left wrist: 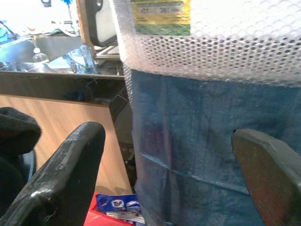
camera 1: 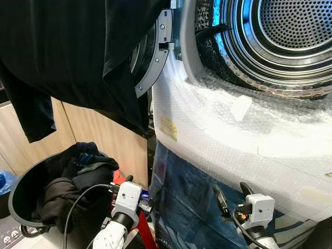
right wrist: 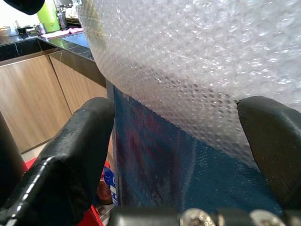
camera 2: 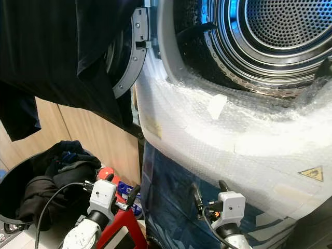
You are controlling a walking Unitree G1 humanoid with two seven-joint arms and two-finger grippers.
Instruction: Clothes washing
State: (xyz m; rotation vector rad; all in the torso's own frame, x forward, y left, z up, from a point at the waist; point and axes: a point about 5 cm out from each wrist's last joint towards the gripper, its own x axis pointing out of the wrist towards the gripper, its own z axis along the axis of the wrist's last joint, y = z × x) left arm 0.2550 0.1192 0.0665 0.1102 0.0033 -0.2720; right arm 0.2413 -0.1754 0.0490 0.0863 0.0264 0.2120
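At the far left a black basket (camera 1: pixel 21 192) is seen on the floor, heaped with dark clothes (camera 1: pixel 67 181). Above it a large black garment (camera 1: pixel 67 52) is draped over the open door (camera 1: pixel 153 57) of the washer, and most of the door is hidden by it. Wooden cabinets (camera 1: pixel 93 135) are seen behind the basket.

Just right of the basket, low in the head views, the left gripper (camera 1: pixel 136 196) is held with its fingers (left wrist: pixel 66 165) spread apart and nothing between them. It is pointed at the washer's blue-wrapped lower front (camera 1: pixel 187 197), with the clothes lying beside it to the left and the garment well above. A red item (camera 2: pixel 116 228) and a blue packet (left wrist: pixel 117 205) are seen on the floor below it.

The washer's front is covered with bubble wrap (camera 1: pixel 233 140), and a yellow label (camera 1: pixel 168 128) is stuck on it. Above, the drum (camera 1: pixel 290 31) is open, with its perforated steel wall in view.

Further right the right gripper (camera 1: pixel 231 199) is held close to the blue wrapping, its fingers (right wrist: pixel 70 155) likewise apart and empty. A warning sticker (camera 2: pixel 311 173) is seen at the far right.
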